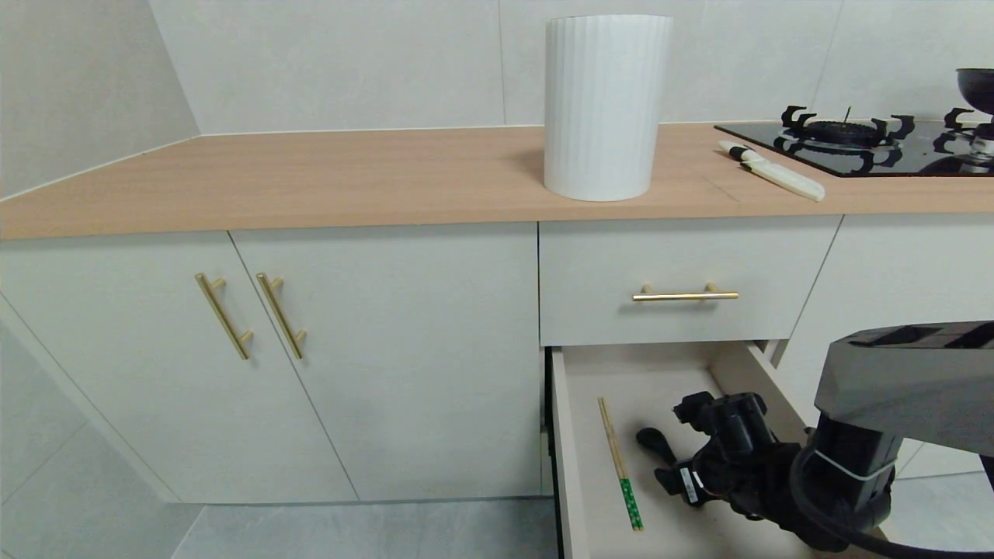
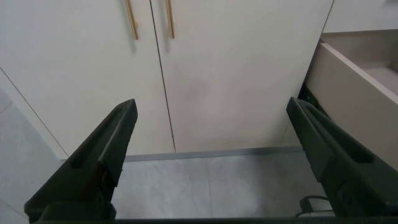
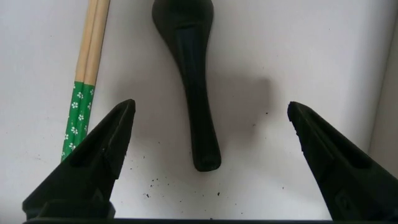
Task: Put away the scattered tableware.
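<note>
The lower drawer (image 1: 568, 458) stands pulled out. On its floor lie a pair of wooden chopsticks (image 1: 619, 464) with green flowered ends and a black spoon (image 1: 655, 442). My right gripper (image 1: 683, 446) hovers open just above the spoon, apart from it. In the right wrist view the spoon (image 3: 193, 81) lies free between the spread fingers of the right gripper (image 3: 210, 109), with the chopsticks (image 3: 87, 62) beside it. A white knife (image 1: 773, 171) rests on the wooden counter by the stove. My left gripper (image 2: 210, 106) is open and holds nothing, low in front of the cabinet doors (image 2: 205, 81).
A tall white ribbed container (image 1: 604, 109) stands on the counter (image 1: 349, 175) above the drawers. A black gas stove (image 1: 854, 144) is at the right end. The upper drawer (image 1: 683, 295) is closed, as are the double doors (image 1: 311, 349) on the left.
</note>
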